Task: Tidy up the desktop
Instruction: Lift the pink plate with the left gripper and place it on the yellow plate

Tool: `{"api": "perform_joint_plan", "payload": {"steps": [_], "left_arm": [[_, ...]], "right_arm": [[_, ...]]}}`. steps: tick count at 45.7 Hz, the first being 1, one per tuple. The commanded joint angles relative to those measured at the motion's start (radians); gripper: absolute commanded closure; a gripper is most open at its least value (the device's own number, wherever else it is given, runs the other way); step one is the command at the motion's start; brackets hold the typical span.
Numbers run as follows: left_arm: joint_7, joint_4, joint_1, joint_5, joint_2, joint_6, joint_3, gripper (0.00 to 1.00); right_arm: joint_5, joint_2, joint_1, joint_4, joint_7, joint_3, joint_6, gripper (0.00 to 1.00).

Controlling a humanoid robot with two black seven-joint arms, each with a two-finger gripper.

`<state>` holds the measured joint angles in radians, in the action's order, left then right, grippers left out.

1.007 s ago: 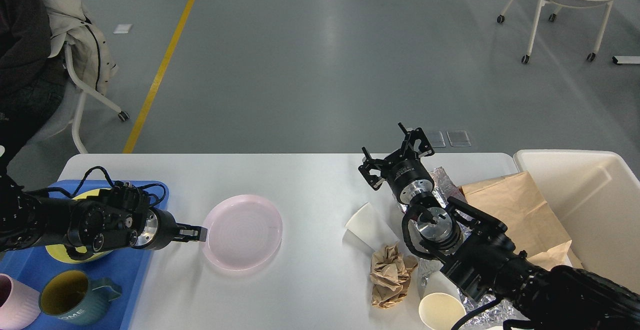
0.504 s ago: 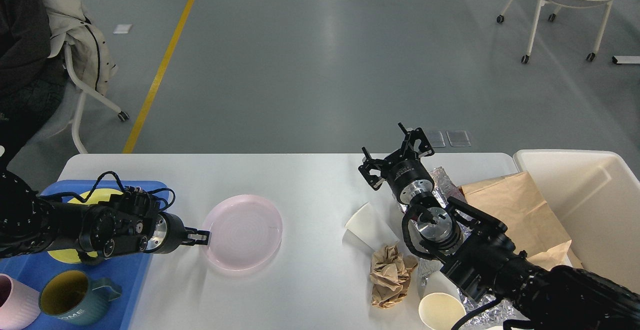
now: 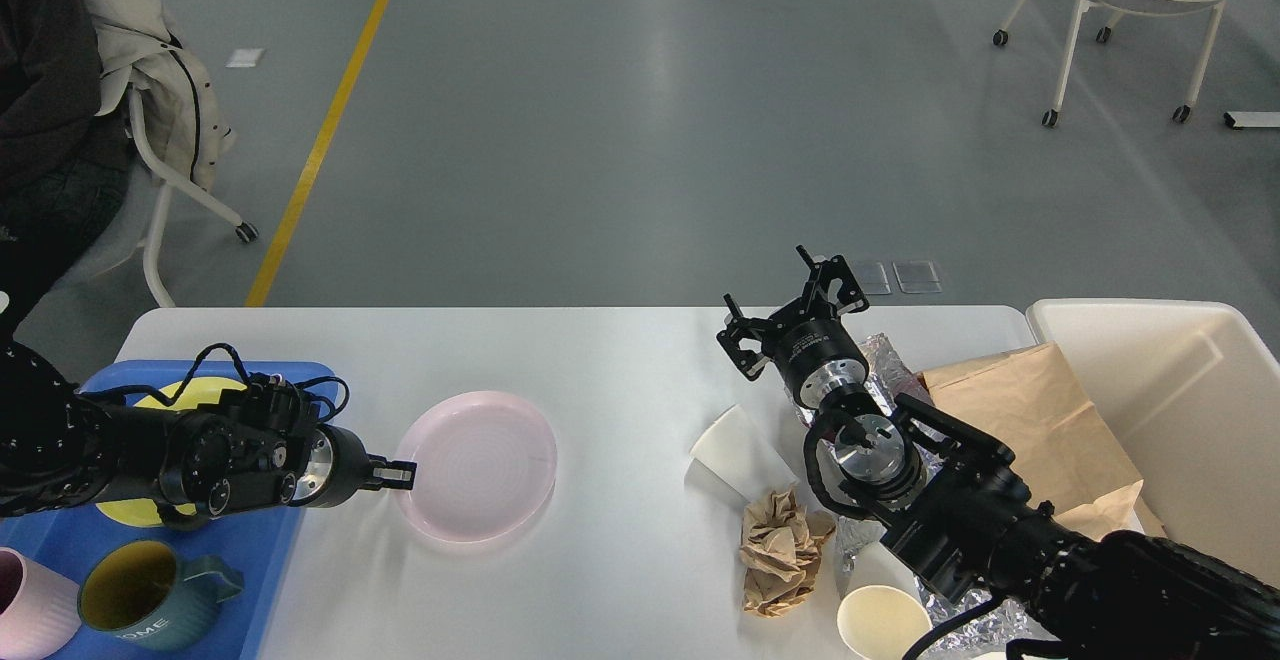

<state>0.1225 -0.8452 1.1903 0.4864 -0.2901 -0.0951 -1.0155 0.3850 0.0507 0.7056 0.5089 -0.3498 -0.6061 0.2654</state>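
Note:
The desktop (image 3: 620,360) is a wide white tabletop. A pink plate (image 3: 477,465) lies left of its centre. My left gripper (image 3: 402,475) comes in low from the left and is shut on the plate's left rim. My right gripper (image 3: 787,308) is raised over the far right part of the desktop, open and holding nothing. It hangs above a crumpled sheet of foil (image 3: 890,360).
A blue tray (image 3: 255,560) at the left holds a yellow plate (image 3: 165,395), a teal mug (image 3: 150,595) and a pink mug (image 3: 30,615). At the right are a tipped paper cup (image 3: 735,450), crumpled brown paper (image 3: 780,550), a second tipped paper cup (image 3: 882,622), a brown bag (image 3: 1030,420) and a cream bin (image 3: 1190,380).
My left gripper closed on the pink plate's rim, and the plate shifted slightly left. The right arm has not moved.

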Motion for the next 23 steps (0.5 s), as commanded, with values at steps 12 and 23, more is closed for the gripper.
{"api": "perform_joint_plan", "payload": {"steps": [12,23], "left_arm": [[0.014,0.000,0.006,0.001,-0.003,-0.008,0.002,1.00],[0.035,-0.005,0.043,0.001,-0.026,-0.034,0.003,1.00]], "right_arm": [[0.000,0.000,0.000,0.000,0.000,-0.001,0.000,0.00],[0.000,0.000,0.000,0.000,0.000,0.000,0.000,0.00]]}}
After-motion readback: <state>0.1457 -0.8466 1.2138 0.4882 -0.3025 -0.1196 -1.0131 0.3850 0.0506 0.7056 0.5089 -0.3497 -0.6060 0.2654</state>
